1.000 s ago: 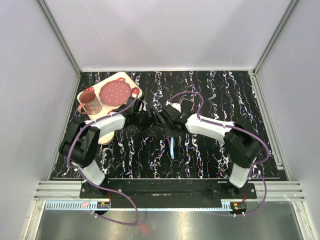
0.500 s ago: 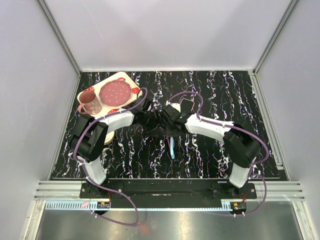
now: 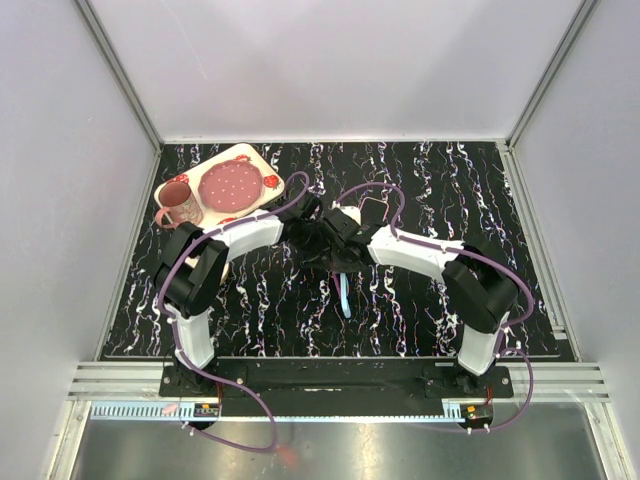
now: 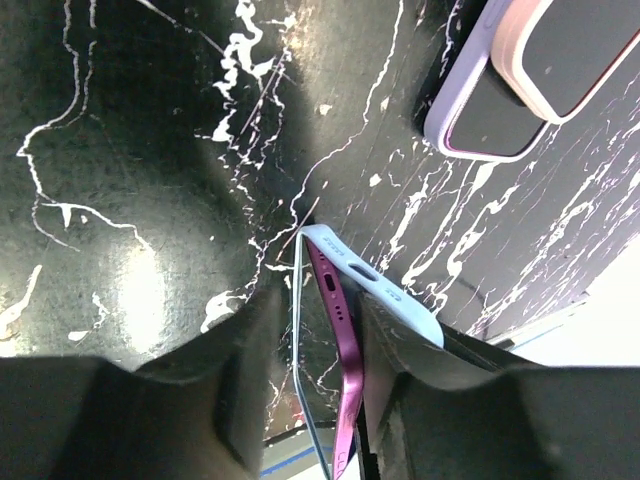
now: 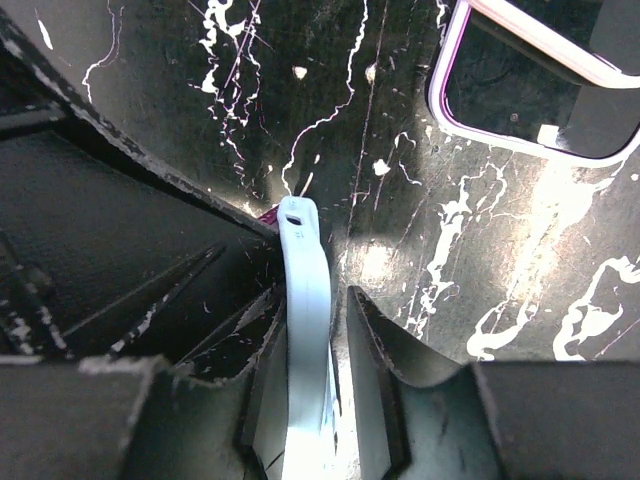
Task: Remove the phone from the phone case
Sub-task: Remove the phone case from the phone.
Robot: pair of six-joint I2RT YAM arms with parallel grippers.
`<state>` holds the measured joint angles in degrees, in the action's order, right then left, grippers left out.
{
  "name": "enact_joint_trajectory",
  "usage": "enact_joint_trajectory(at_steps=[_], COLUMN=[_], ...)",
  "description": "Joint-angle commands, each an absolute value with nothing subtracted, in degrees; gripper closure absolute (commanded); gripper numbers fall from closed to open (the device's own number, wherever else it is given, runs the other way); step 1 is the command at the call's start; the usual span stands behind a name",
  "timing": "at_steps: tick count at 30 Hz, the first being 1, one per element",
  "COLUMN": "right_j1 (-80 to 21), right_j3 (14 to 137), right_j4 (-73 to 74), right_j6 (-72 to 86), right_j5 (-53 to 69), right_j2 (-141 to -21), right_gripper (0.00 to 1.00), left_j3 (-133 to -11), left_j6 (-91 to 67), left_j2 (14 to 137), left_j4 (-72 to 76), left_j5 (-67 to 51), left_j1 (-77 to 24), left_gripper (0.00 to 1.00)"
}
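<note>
Here the slim purple phone [image 4: 341, 345] points to 12 o'clock, its smooth blue phone case [image 5: 304, 270] pinched by the right gripper [image 5: 311, 305], while the left gripper [image 4: 320, 310] straddles it, hold unclear.

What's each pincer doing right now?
Left pincer: around the purple phone, grip cannot be told.
Right pincer: closed on the blue phone case.
</note>
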<state>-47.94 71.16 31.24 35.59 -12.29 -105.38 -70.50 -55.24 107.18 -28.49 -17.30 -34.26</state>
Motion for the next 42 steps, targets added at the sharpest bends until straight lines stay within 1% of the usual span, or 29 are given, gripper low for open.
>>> enact_joint_trajectory(at_steps=[1,3,4,5,6,7,8,14,21,26,31,35,38,39,42], right_j1=[-49.48,-49.48,-49.48,-49.48,-49.4,-49.39,-49.31,-47.9,-44.56,-44.38,-43.95,-38.78,-30.52,-26.06,-19.1], right_j3=[68.29,67.33,66.98,66.28,65.92,65.22,64.87,61.62,59.85,63.45,65.12,64.87,64.95,65.39,67.49], right_j4=[26.37,25.58,25.4,25.14,24.96,24.79,24.79,24.96,26.63,29.7,30.5,29.45,26.99,26.55,24.88], right_j6=[36.82,37.09,37.18,37.44,37.7,38.14,38.41,39.99,39.38,37.44,36.65,34.99,31.83,31.03,29.09], right_j5=[-7.47,-7.38,-7.38,-7.47,-7.64,-7.82,-8.26,-12.38,-16.78,-19.42,-20.39,-18.82,-15.4,-14.6,-10.74], right_j2=[-112.85,-112.85,-112.76,-112.68,-112.5,-112.06,-111.71,-105.83,-96.51,-97.47,-96.68,-92.56,-89.39,-88.95,-89.47], right_gripper=[0.66,0.67,0.71,0.79,0.86,0.92,1.0,1.0,1.0,1.0,1.0,1.0,1.0,1.0,1.0], left_j3=[-69.96,-70.05,-70.14,-70.14,-70.22,-70.31,-70.4,-69.7,-67.24,-69.08,-72.59,-75.49,-80.05,-81.37,-86.56], left_j6=[-55.28,-55.11,-55.02,-54.93,-54.84,-54.84,-54.58,-53.09,-52.56,-52.3,-51.24,-47.56,-42.3,-41.06,-34.29], left_j2=[110.74,110.13,109.87,109.52,109.08,108.81,108.46,104.42,94.67,89.75,88.42,89.46,93.05,94.21,99.48], left_j4=[-33.66,-34.36,-34.63,-34.8,-35.33,-35.59,-35.94,-38.84,-41.57,-42.88,-44.56,-45.09,-45.44,-45.61,-44.56], left_j5=[-10.55,-9.76,-9.49,-9.14,-8.97,-8.96,-8.7,-6.95,-4.92,-5.27,-4.66,-2.47,-1.76,-1.67,-4.21], left_j1=[-36.91,-36.91,-36.91,-36.91,-36.91,-36.91,-36.83,-36.13,-33.84,-33.22,-32.7,-31.99,-31.9,-31.9,-31.73], left_gripper=[0.64,0.79,0.84,0.89,0.97,0.99,1.0,1.0,1.0,1.0,1.0,1.0,1.0,1.0,1.0])
